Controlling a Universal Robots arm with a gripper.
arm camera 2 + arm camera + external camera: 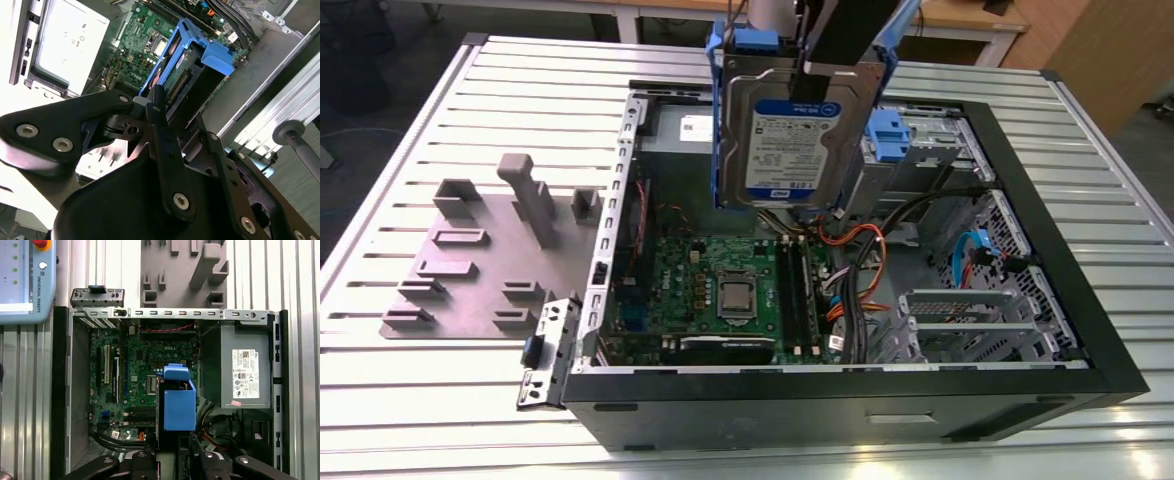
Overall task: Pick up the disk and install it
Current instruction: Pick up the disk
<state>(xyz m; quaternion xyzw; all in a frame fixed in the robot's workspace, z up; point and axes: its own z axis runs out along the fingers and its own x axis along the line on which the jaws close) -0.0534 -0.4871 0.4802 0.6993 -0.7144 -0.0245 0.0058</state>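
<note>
Exterior view first: disk hangs upright in the air above the open computer case, label toward the camera, over the motherboard and well clear of it. The gripper is clamped on the disk's upper end, one black finger lying over the label side. The opposite finger is hidden behind, so the grip is probably face to face across the thickness. A grey fixture plate lies on the slatted table, to the exterior view's left of the case.

In the second wrist view the fingers close on the disk between its blue rails, with the power-supply box beyond.

In the first wrist view the disk is seen edge-on, between the motherboard and the power-supply box.

By my judgement the disk is stiff, dense for its size and sensitive to knocks. Its metal faces are the firm place to hold, whereas the plastic rails would likely flex.
</note>
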